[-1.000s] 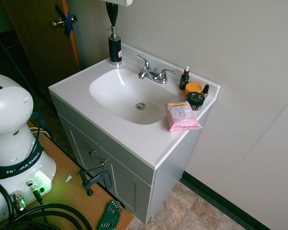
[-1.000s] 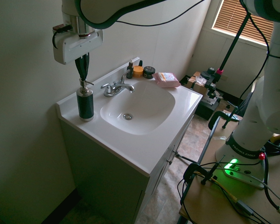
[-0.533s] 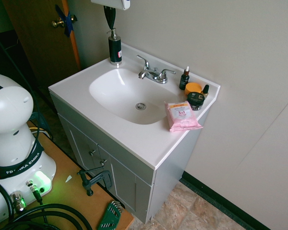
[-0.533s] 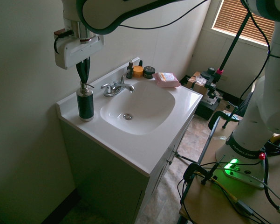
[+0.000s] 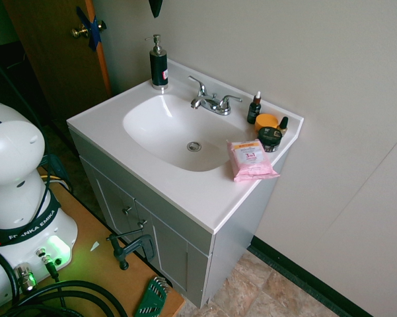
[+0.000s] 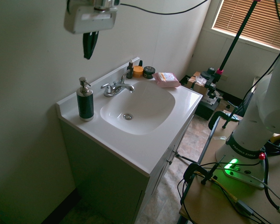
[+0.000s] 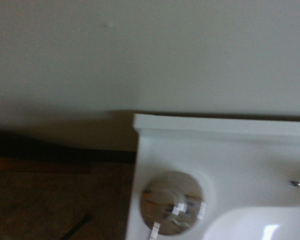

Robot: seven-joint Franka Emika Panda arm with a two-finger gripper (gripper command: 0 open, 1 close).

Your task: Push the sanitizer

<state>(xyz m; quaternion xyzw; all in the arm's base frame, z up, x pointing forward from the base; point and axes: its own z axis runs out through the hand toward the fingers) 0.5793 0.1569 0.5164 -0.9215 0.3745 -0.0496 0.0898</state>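
Both outside cameras are running fairly dim, and here the second exterior view is looking the murkier one, its wall (image 6: 28,70) sinking into grey shadow at the left. Daylight is glowing softly through the window blinds (image 6: 247,21). Over to the sink basin (image 5: 175,135), and it's catching a pale sheen towards the countertop's (image 5: 96,119) back edge! Green light is flaring on the robot base (image 5: 46,264), spilling onto the desk (image 6: 214,200) beside it. Now the wrist view: soft and grainy, the countertop's edges blurring, bright glints breaking into blocky patches on the round pump top (image 7: 172,202), the floor (image 7: 50,200) drowning in brown darkness.
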